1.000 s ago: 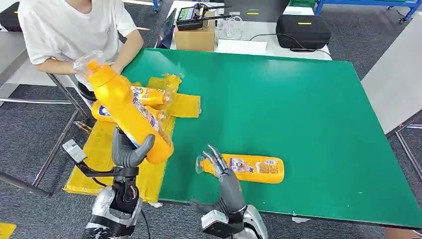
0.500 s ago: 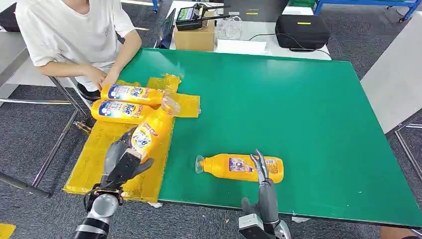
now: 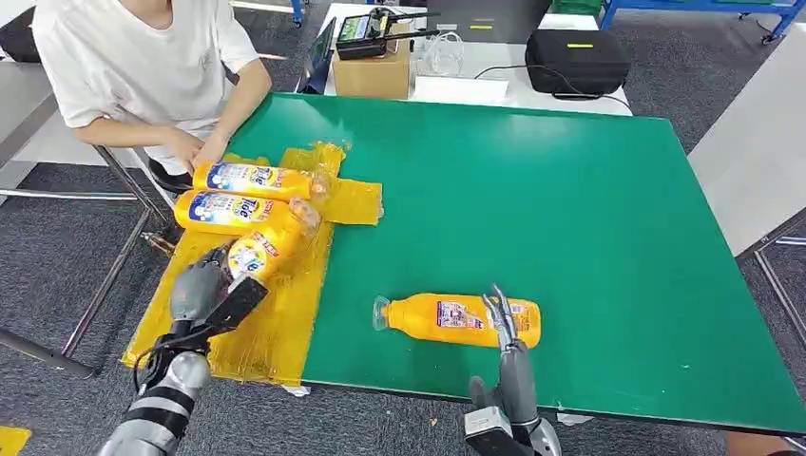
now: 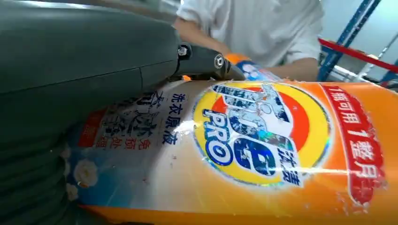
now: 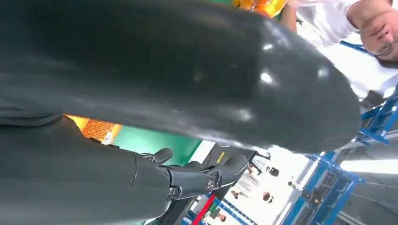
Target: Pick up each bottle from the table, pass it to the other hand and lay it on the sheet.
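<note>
Left hand (image 3: 204,290) holds a glossy, probably slippery bottle (image 3: 261,249) by its body over the sheet (image 3: 285,323); right hand (image 3: 504,328) hovers with fingers apart.

We have open green tabletop (image 3: 532,190) across the far and right areas, with free passage for a hand. One orange bottle (image 3: 456,319) lies on its side near the front edge, our right hand (image 3: 504,328) at its right end. The yellow sheet (image 3: 276,323) at the left edge carries two lying bottles (image 3: 242,195) at its far end, a person's hand (image 3: 204,152) just beyond them; our left hand (image 3: 204,290) holds a third bottle (image 3: 266,249) just in front of them. The sheet's near part lies bare.
</note>
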